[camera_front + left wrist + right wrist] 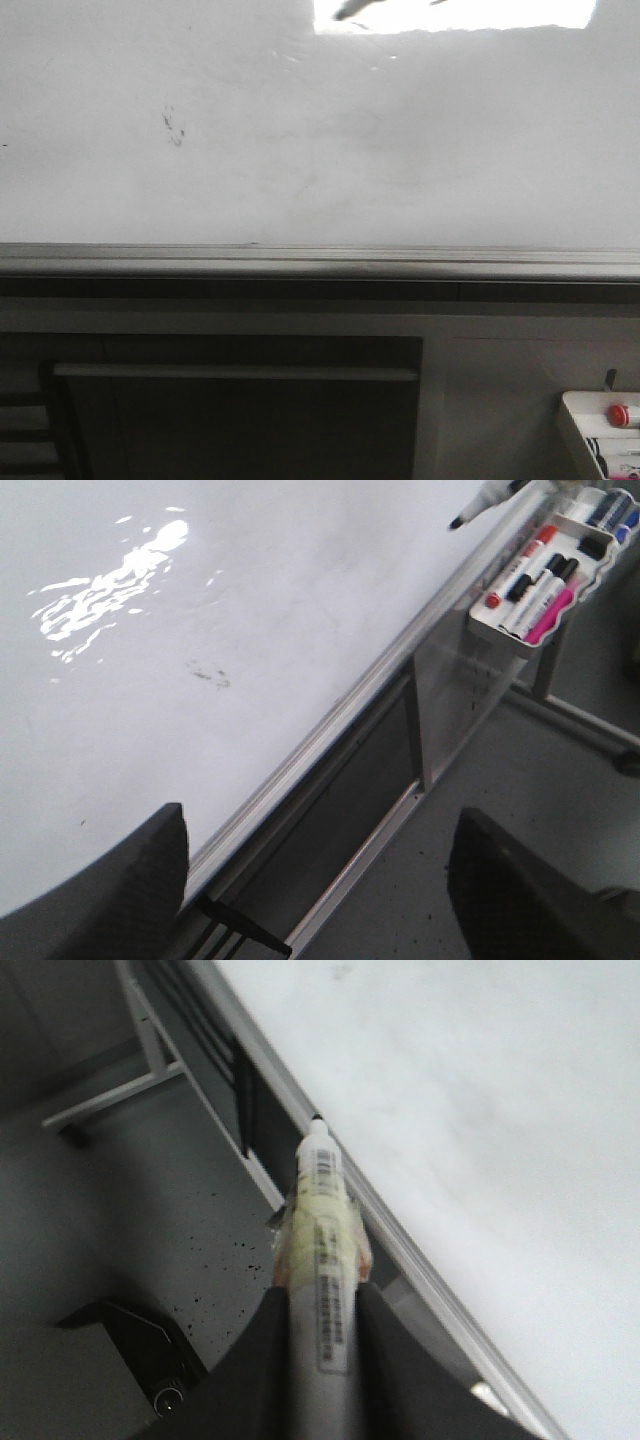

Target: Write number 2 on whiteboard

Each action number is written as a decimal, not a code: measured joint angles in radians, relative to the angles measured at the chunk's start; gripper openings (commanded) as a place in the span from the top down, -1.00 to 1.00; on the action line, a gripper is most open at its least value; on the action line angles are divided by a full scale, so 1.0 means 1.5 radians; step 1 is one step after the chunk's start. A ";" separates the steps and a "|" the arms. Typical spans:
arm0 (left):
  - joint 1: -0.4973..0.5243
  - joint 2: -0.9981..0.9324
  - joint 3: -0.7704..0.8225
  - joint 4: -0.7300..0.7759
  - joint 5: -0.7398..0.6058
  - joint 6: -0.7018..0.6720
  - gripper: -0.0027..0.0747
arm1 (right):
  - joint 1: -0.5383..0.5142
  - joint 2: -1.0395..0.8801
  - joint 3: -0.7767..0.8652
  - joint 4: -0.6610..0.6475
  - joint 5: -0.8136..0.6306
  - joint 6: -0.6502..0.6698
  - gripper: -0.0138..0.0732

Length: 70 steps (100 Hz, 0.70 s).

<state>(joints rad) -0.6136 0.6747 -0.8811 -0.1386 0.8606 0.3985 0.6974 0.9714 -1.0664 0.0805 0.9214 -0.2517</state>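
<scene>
Gripping a Marker Beside a Glossy Board

The right gripper (320,1305) pinches a cylindrical white marker (322,1250), black tip near the whiteboard (400,150), glossy with grey smears and no digit drawn. The left gripper (315,880) is spread, holding nothing.

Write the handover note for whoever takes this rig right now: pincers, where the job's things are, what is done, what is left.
Right pincer: shut on a white marker, uncapped, dark tip forward and off the whiteboard, near its bottom rail.
Left pincer: open and empty, hanging beside the lower edge of the board.
Whiteboard: no digit on it, only a small dark smudge left of centre, faint grey smears and glare.
Tray with spare markers hangs below the rail, off to the robot's right.
Done: marker picked up and uncapped.
Left: bring the tip to the board and write the whole 2.
</scene>
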 measured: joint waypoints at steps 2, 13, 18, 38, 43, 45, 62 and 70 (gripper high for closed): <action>0.006 -0.011 0.011 0.000 -0.005 -0.009 -0.37 | 0.000 -0.011 0.008 -0.015 0.000 0.032 0.60; 0.038 -0.053 0.067 0.000 -0.034 -0.061 -0.37 | 0.000 -0.069 0.058 -0.083 0.001 0.161 0.60; 0.051 -0.068 0.087 0.000 -0.041 -0.082 -0.37 | 0.000 -0.094 0.082 -0.107 0.001 0.201 0.60; 0.083 -0.076 0.138 -0.003 -0.063 -0.111 -0.37 | 0.000 -0.170 0.162 -0.150 -0.053 0.245 0.60; 0.084 -0.076 0.141 -0.003 -0.068 -0.113 -0.37 | 0.000 -0.177 0.169 -0.149 -0.063 0.248 0.60; 0.084 -0.076 0.141 -0.004 -0.072 -0.114 -0.37 | 0.000 -0.178 0.170 -0.148 -0.065 0.248 0.60; 0.086 -0.076 0.142 -0.008 -0.082 -0.114 -0.37 | -0.003 -0.174 0.172 -0.144 -0.078 0.271 0.60; 0.086 -0.076 0.142 -0.008 -0.083 -0.115 -0.37 | -0.026 -0.161 0.162 -0.145 -0.076 0.296 0.60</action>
<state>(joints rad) -0.4853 0.5608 -0.6679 -0.1512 0.7356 0.2253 0.6579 0.7301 -0.8236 -0.1375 0.8075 0.1923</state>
